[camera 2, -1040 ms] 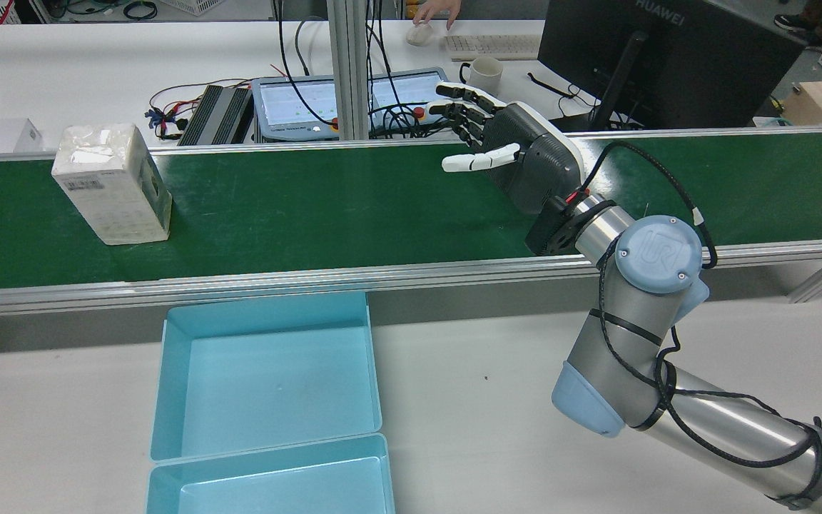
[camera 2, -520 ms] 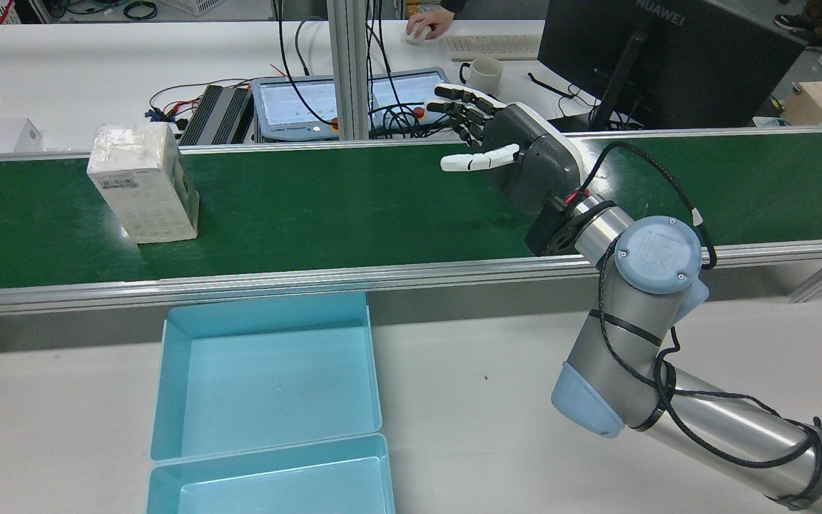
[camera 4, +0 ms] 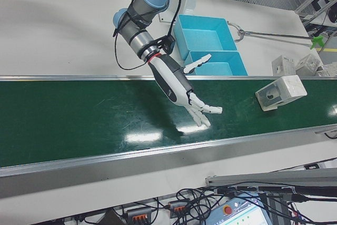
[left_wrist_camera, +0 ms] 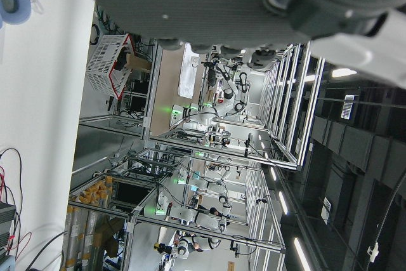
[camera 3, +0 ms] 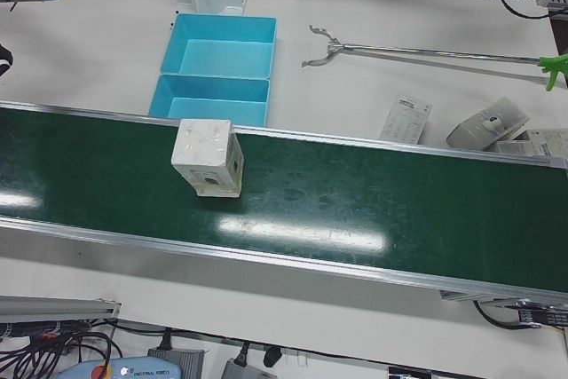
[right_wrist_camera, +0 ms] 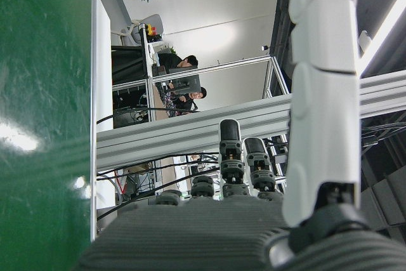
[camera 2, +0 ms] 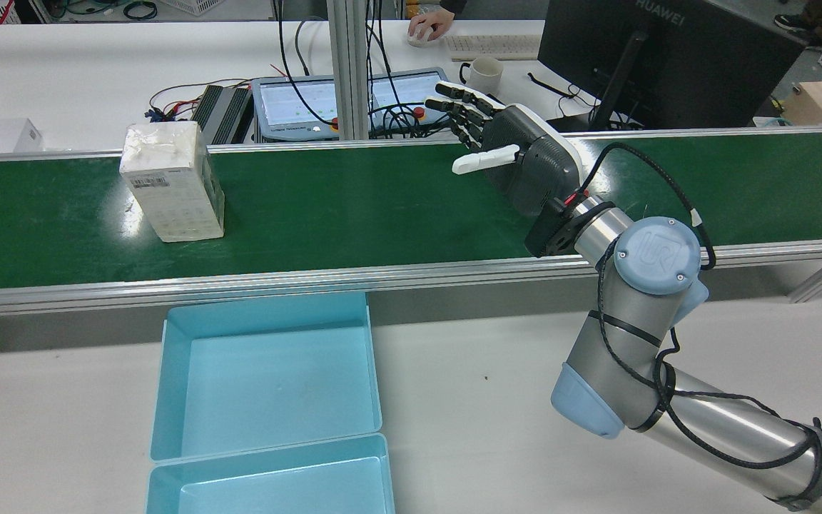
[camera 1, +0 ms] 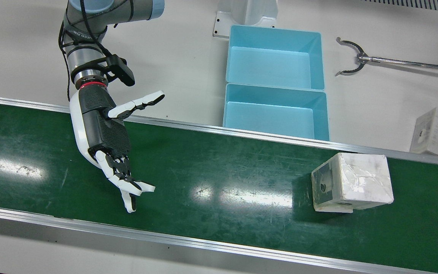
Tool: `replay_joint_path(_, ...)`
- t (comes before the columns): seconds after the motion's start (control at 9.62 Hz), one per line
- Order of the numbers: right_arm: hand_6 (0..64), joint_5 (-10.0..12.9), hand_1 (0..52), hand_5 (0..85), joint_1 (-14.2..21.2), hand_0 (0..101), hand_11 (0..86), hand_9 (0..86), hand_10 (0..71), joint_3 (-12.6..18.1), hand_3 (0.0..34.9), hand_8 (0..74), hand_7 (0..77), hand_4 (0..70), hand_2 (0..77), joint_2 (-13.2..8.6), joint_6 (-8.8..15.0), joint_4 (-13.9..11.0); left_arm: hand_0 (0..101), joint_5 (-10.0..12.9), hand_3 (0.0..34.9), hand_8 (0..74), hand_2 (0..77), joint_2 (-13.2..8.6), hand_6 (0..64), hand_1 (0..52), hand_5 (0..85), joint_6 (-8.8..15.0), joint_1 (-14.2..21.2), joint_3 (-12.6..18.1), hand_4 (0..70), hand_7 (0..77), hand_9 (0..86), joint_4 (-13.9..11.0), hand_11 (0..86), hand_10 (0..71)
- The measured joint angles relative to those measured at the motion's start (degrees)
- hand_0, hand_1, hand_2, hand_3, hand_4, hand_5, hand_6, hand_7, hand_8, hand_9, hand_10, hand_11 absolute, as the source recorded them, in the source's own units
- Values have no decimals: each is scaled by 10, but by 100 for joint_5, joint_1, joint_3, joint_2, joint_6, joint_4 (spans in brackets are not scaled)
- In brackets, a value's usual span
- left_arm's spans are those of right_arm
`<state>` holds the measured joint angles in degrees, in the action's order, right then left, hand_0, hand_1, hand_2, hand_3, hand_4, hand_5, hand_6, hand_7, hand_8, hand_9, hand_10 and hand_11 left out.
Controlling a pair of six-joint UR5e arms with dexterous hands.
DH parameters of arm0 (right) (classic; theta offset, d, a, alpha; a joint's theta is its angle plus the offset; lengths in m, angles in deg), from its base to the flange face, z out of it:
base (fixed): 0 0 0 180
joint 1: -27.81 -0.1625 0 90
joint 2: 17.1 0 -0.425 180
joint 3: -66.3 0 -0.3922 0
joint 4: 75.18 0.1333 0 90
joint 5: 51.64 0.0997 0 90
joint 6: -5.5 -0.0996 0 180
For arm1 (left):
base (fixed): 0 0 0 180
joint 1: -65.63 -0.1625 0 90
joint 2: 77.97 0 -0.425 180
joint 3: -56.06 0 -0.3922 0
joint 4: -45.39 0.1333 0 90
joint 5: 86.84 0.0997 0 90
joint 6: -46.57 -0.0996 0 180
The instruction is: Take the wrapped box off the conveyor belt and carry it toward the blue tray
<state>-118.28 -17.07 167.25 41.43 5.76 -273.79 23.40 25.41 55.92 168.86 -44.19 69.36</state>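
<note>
The wrapped box (camera 1: 352,182) is white, in clear film, and stands on the green conveyor belt (camera 1: 222,182); it also shows in the rear view (camera 2: 172,182) and the left-front view (camera 3: 209,159). My right hand (camera 1: 105,129) hovers over the belt, open, fingers spread, palm toward the box and well apart from it (camera 2: 525,160). Two blue trays (camera 2: 161,385) sit side by side on the white table beside the belt. My left hand shows only as a grey palm edge (left_wrist_camera: 209,4) in its own view; its fingers are not clear.
A metal grabber tool (camera 1: 356,57) and a small carton (camera 1: 437,131) lie on the table beside the trays. The belt has aluminium side rails (camera 2: 311,278). A monitor (camera 2: 653,57), a tablet and cables stand beyond the belt's far rail.
The wrapped box has travelled along the belt toward my right hand. The hand has stayed almost in place, its thumb moved out slightly.
</note>
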Motion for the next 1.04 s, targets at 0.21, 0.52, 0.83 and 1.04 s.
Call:
replay_joint_path(0.21,76,-5,153,180,7,490,11,49,0,3,18,33,218,71,49,0,5,-4,0,0,0,5,5,0,5,0,5,0,0,0,5,5,0,0,5,5)
replay_joint_path(0.52,76,-22,284,202,42,583,11,49,0,-41,16,27,218,98,191,-34,57,-126,0,0,0,5,5,0,5,0,11,0,0,0,0,5,0,0,5,0)
replay_joint_path(0.83,49,-56,284,213,36,619,11,49,0,-57,0,27,224,109,180,-172,85,-723,0,0,0,5,5,0,5,0,5,0,0,0,5,5,5,0,0,5)
replay_joint_path(1.04,71,-63,245,196,-23,580,11,49,0,-58,0,27,218,93,185,-197,93,-849,0,0,0,5,11,0,5,0,5,0,0,0,5,5,0,0,0,5)
